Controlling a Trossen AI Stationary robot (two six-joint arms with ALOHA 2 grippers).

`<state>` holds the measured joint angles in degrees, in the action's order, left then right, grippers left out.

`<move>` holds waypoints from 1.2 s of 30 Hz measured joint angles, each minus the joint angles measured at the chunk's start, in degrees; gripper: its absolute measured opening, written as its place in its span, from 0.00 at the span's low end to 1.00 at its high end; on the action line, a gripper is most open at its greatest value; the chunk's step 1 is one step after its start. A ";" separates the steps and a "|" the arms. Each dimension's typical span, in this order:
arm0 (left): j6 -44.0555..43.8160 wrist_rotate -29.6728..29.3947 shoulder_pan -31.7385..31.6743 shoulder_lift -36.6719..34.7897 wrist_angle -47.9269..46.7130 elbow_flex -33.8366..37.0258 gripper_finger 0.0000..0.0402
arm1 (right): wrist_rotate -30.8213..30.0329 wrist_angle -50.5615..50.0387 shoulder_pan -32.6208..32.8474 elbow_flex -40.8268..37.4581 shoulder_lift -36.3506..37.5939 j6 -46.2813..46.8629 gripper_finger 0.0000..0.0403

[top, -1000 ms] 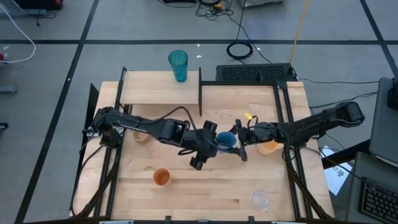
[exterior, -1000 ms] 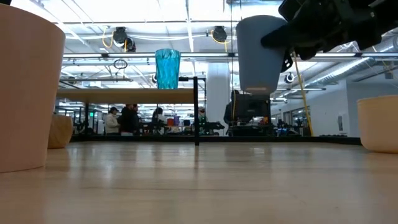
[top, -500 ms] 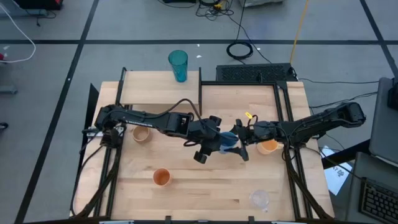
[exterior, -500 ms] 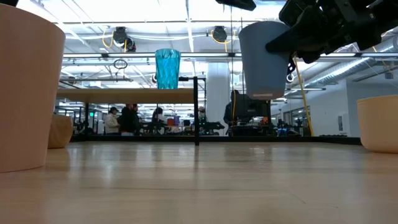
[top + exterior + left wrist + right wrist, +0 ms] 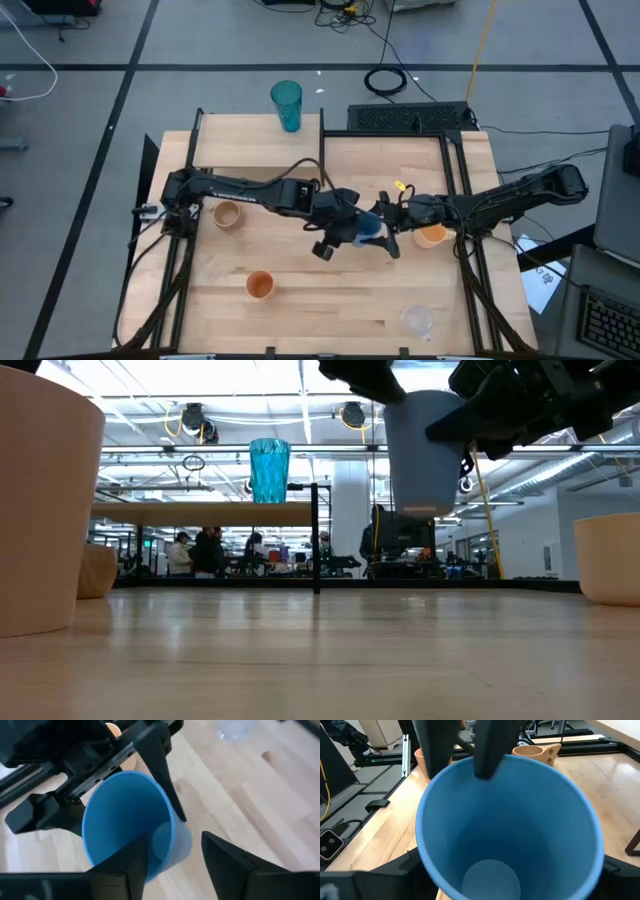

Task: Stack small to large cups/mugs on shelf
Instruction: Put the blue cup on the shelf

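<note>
Mid-table, blue cup (image 5: pixel 367 225) between both grippers

Robotics lab, open hall, ceiling ducts (image 5: pixel 200 422), floor cables (image 5: pixel 391 80)

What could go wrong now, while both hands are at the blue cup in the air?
1. The blue cup hangs above the table, clamped by the right hand. The left hand has one finger inside the rim and one outside; if the right hand releases before it closes, the cup may drop.
2. The two hands sit very close, so they may collide.
3. The teal tumbler stands at the shelf edge; a careless placement could knock it off.
</note>
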<state>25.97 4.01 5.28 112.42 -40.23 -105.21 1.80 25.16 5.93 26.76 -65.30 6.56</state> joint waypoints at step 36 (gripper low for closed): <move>-0.08 -3.24 0.43 -5.72 -4.26 0.00 0.01 | -2.08 -5.98 -0.33 0.06 6.72 -4.48 0.99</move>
<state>25.89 0.78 5.72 106.70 -44.49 -105.21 -0.28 19.18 5.61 26.82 -58.57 2.09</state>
